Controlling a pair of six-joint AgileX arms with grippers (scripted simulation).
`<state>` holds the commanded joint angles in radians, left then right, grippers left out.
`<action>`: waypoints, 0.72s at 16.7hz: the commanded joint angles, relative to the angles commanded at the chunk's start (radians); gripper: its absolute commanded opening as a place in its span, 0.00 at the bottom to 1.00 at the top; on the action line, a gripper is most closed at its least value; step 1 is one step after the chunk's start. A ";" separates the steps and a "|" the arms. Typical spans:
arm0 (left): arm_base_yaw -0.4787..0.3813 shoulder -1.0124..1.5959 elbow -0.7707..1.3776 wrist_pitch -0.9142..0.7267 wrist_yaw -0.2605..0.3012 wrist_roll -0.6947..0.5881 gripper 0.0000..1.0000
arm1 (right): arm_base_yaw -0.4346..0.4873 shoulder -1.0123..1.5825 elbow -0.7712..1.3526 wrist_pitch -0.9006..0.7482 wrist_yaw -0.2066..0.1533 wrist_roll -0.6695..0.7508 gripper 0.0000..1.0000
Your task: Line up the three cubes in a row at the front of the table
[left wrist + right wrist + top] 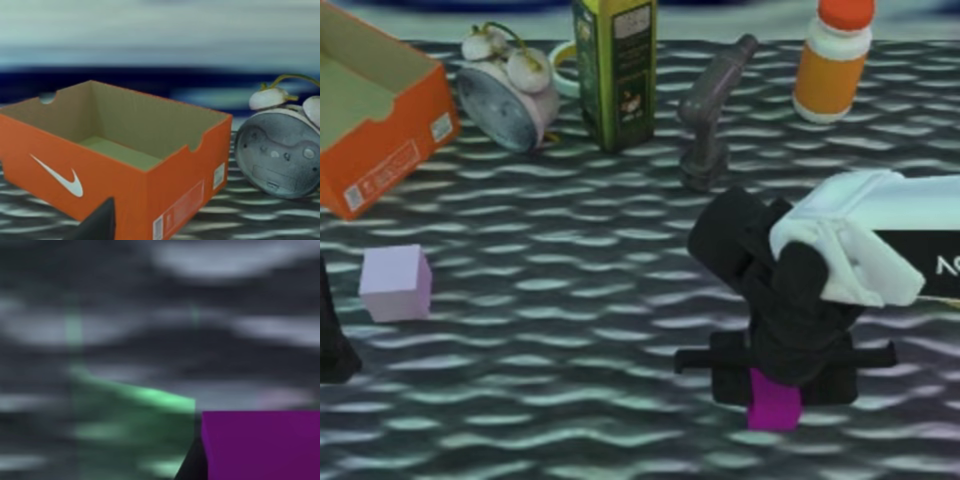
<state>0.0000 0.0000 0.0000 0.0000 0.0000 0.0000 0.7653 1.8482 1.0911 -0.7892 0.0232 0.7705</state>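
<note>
Lower right of the top view, the right gripper (pixel 775 392) pinches the small matte magenta cube (pixel 775 405) just above the rippled cloth counter (pixel 570 380). The lilac cube (pixel 395 284) sits at mid-left. The left gripper (pixel 332 340), parked at the left edge, is mostly hidden.

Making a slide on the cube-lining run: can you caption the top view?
Right gripper down over the magenta cube at the table's front; lilac cube waits at left.
</note>
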 joint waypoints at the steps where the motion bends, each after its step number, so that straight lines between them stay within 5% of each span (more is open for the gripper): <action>1: 0.000 0.000 0.000 0.000 0.000 0.000 1.00 | 0.000 0.000 0.000 0.000 0.000 0.000 0.00; 3: 0.000 0.000 0.000 0.000 0.000 0.000 1.00 | 0.000 0.000 0.000 0.000 0.000 0.000 0.00; 12: 0.000 0.000 0.000 0.000 0.000 0.000 1.00 | 0.000 0.000 0.000 0.000 0.000 0.000 0.68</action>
<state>0.0000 0.0000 0.0000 0.0000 0.0000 0.0000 0.7653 1.8482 1.0911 -0.7892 0.0232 0.7705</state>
